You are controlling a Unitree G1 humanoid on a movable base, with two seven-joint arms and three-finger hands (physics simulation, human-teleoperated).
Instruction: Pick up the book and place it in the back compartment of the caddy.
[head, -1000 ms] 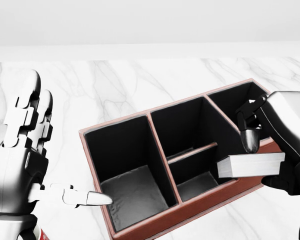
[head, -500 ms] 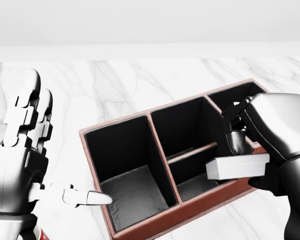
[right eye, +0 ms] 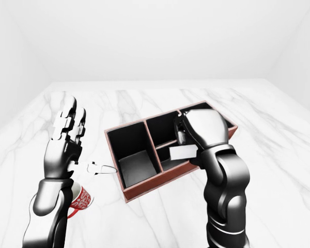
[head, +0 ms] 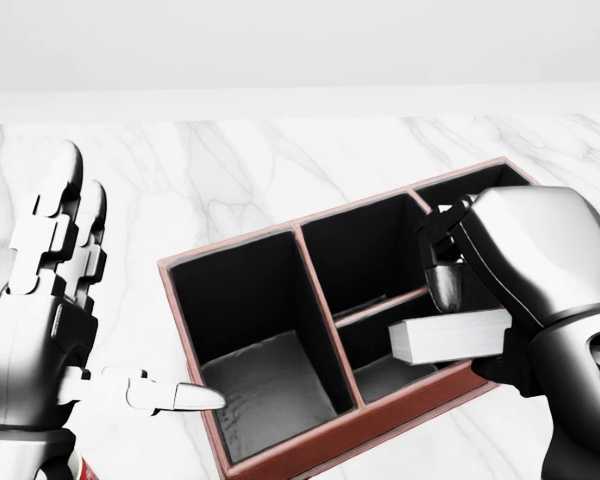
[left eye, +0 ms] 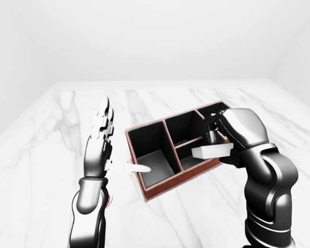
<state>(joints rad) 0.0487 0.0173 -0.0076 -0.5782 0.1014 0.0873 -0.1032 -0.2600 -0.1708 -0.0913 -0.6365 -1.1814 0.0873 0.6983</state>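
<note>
At the left of the head view the left hand (head: 45,320) stands upright with its fingers stretched up and its thumb pointing level toward the caddy; it is spread wide and holds nothing. Its thumb tip reaches over the caddy's (head: 280,455) left wall. Below that forearm, in the right-eye view, a red patterned mug (right eye: 80,200) sits on the marble bench (right eye: 144,222), partly hidden by the arm.

The caddy is a red-brown box with black lining, lying askew on the bench, with one large compartment at its left end, a middle section split by a low divider, and a further compartment at its right end.

The right hand (head: 500,290) reaches in from the right of the head view, bent down over the caddy's right part, its fingers closed around the book (head: 448,337). The book is held flat and level, its pale page edge showing, above the lower middle compartment and the caddy's near wall, directly under the hand's knuckles. The hand hides most of the right-end compartment.
</note>
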